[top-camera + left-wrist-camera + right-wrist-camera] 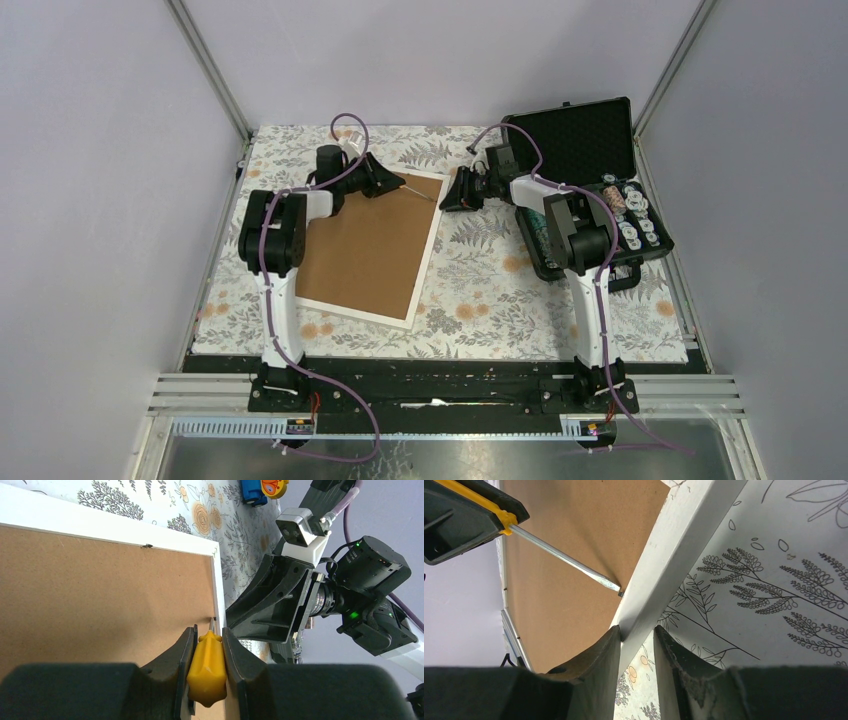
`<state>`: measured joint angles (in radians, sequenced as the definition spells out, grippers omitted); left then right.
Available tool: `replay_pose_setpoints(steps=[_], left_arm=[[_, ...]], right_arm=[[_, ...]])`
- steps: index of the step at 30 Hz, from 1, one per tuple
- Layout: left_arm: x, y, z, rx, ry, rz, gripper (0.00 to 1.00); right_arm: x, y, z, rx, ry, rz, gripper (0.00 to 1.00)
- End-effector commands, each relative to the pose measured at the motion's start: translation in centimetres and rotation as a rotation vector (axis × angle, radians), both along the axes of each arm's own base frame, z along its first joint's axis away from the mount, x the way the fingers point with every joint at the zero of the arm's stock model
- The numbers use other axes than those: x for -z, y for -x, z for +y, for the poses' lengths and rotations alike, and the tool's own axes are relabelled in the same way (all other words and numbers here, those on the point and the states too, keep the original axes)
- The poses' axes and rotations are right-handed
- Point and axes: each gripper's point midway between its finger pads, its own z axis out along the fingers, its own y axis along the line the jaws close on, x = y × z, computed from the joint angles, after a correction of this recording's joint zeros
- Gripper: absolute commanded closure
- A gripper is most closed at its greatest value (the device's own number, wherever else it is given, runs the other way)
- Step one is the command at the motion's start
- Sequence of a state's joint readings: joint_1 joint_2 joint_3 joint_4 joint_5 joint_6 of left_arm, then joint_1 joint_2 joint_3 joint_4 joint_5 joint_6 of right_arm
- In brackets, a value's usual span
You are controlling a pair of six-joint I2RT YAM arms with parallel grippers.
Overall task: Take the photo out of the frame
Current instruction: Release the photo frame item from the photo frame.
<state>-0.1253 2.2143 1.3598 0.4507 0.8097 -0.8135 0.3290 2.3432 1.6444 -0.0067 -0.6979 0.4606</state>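
Observation:
The frame (365,250) lies face down on the floral cloth, brown fibreboard back up, thin white border around it. The photo is hidden under the back. My left gripper (392,185) is shut on a yellow-handled screwdriver (207,667). Its metal shaft (564,557) points at the inner edge of the white border (684,540), tip touching a small tab near the far right corner. My right gripper (450,195) is partly open around that border just beyond the tip, with the border between its fingers (599,655). The left gripper also shows in its wrist view (207,630), and the frame back (100,590) lies beneath it.
An open black foam-lined case (585,140) stands at the far right, holding several small items (625,215). A blue and orange toy (262,487) lies on the cloth beyond the frame. Grey walls and metal posts close in the table on three sides.

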Motion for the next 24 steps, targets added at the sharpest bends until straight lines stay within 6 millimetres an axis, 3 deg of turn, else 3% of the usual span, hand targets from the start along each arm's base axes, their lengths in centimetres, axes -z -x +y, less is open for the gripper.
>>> replay_pose_setpoints(steps=[1,13,17,20,24], left_arm=[[2.6,1.0,-2.0,0.05,-0.012,0.045,1.0],[2.6,3.2,-4.1,0.143,-0.012,0.06,1.0],[2.2,4.5,-5.6,0.194,-0.023,0.052,1.0],[3.2,5.0,-6.0,0.198,-0.021,0.083,1.0],[4.3,5.3,-6.2,0.201,-0.008,0.119,1.0]], right_arm=[[1.1,0.1,1.1,-0.019,0.021,-0.007,0.63],[1.3,-0.2,1.3,-0.022,0.031,-0.022,0.64],[1.6,-0.2,1.5,-0.029,0.038,-0.029,0.74],[2.2,-0.1,1.6,-0.037,0.053,-0.038,0.81],[2.7,-0.2,1.6,-0.042,0.069,-0.048,0.82]])
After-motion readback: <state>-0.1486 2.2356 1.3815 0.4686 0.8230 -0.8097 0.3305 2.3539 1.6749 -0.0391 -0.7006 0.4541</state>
